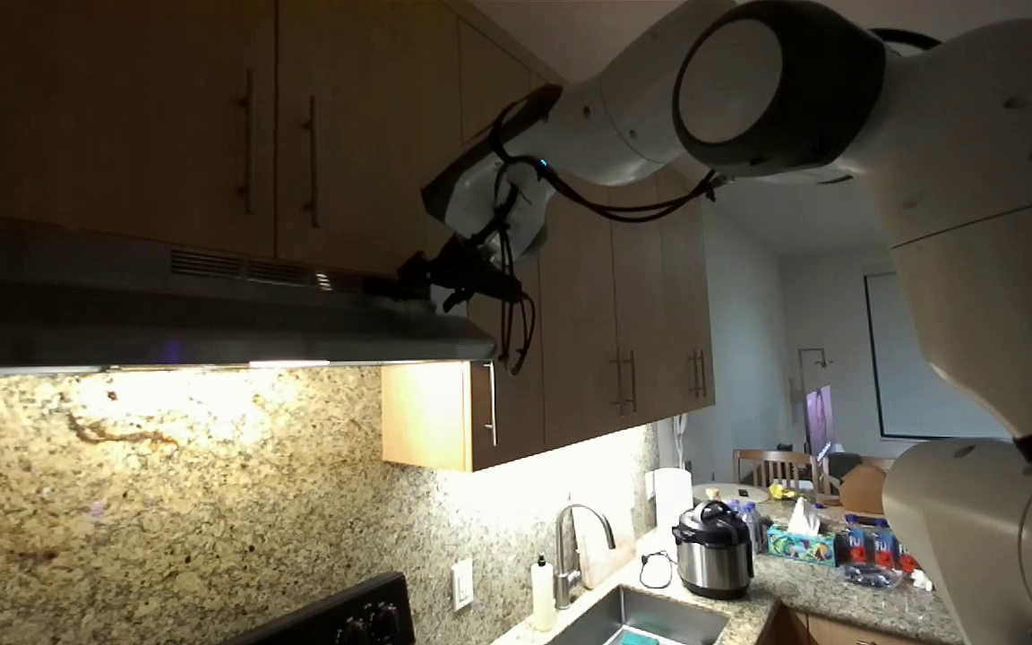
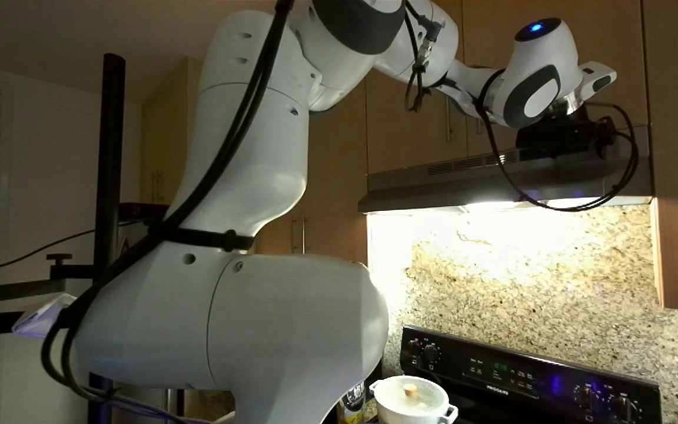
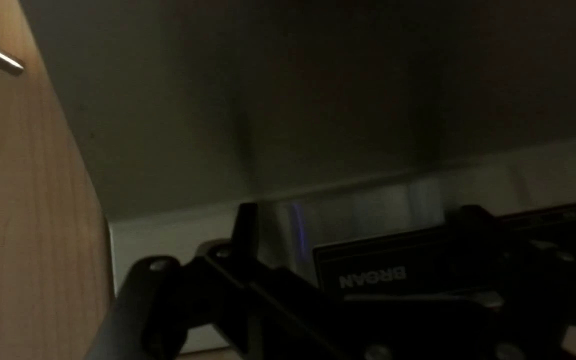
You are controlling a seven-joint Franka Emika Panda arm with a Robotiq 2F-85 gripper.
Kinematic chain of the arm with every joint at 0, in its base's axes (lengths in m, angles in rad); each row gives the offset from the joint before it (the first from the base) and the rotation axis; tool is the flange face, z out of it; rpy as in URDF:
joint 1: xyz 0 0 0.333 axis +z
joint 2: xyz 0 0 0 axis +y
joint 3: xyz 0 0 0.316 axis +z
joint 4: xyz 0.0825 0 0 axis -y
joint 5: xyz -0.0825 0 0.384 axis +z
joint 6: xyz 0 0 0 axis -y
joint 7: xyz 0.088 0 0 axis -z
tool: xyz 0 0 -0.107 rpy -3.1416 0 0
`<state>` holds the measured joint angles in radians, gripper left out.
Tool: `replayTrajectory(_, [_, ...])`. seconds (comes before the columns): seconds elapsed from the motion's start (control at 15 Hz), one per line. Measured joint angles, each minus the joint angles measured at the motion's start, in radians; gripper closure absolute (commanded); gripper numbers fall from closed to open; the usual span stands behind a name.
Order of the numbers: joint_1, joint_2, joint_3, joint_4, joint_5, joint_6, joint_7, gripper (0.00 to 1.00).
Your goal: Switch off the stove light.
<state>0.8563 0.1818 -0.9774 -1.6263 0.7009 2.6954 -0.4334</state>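
Note:
The stove light is on under the range hood; its bright strip shows in both exterior views point(image 1: 288, 364) point(image 2: 492, 206). The grey metal hood point(image 1: 167, 336) also shows in both exterior views point(image 2: 421, 191) and fills much of the wrist view point(image 3: 268, 125). A black panel marked BROAN point(image 3: 372, 277) sits on the hood's front, its lettering upside down in the wrist view. My gripper point(image 3: 360, 212) is open and empty, its fingers spread in front of this panel. In an exterior view the gripper point(image 1: 426, 278) is at the hood's right end. The light switch is too dark or covered to make out.
Wooden cabinets point(image 1: 364, 134) hang directly above the hood, with bar handles point(image 1: 313, 161). A side cabinet point(image 1: 507, 403) adjoins the hood's end. Loose cables point(image 2: 627, 171) hang from the wrist. Below are the stove's control panel point(image 2: 527, 377) and a white pot point(image 2: 412, 400).

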Motion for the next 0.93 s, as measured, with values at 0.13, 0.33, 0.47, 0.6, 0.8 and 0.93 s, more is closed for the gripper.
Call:
replayTrajectory(0.13, [-0.014,0.007,0.003,0.015,0.020,-0.029,-0.011,0.00])
replayTrajectory(0.33, [-0.045,0.023,0.003,0.037,0.047,-0.042,-0.015,0.00])
replayTrajectory(0.47, [-0.083,0.043,0.003,0.070,0.068,-0.042,-0.015,0.00])
replayTrajectory(0.6, [-0.111,0.061,0.004,0.089,0.084,-0.050,-0.015,0.00])
replayTrajectory(0.8, [-0.193,0.067,0.086,0.111,0.068,-0.050,-0.011,0.00])
replayTrajectory(0.93, [-0.305,0.063,0.212,0.129,0.013,-0.043,0.007,0.00])
